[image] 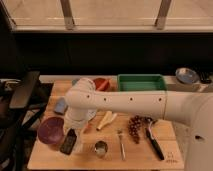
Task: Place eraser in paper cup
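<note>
Claw (pixel 71 136) open at flat black eraser (pixel 68 142)

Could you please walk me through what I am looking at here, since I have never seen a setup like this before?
This is a single camera view looking down over a wooden table from the robot's side. The thick white tube crossing the middle is the robot's one arm. At its end, low on the left, is the gripper, which is open at a small black eraser just right of a purple bowl. The paper cup it is meant for seems hidden behind the gripper. Also on the table are a small metal cup, a fork, a bunch of grapes, a black-handled tool, a green tray, a blue-grey block and a grey bowl.
</note>
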Available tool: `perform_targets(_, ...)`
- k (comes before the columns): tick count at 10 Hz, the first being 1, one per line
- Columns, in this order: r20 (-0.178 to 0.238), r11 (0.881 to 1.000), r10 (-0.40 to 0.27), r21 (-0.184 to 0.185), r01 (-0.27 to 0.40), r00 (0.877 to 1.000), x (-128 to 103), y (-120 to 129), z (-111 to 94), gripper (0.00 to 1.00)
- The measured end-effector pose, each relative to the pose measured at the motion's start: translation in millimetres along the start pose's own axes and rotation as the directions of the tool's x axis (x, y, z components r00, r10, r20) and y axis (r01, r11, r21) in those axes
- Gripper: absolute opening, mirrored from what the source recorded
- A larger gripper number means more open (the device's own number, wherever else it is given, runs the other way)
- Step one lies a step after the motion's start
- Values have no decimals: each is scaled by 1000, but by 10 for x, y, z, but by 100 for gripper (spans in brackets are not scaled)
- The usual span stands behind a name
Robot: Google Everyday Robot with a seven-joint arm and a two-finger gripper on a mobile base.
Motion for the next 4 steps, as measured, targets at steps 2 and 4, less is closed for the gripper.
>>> perform_targets(2, 1, 1000, 1, 0, -1, 1000, -3, -5, 5, 80)
perform_targets(4, 0, 1000, 4, 1, -4, 1000, 5, 7, 0, 80)
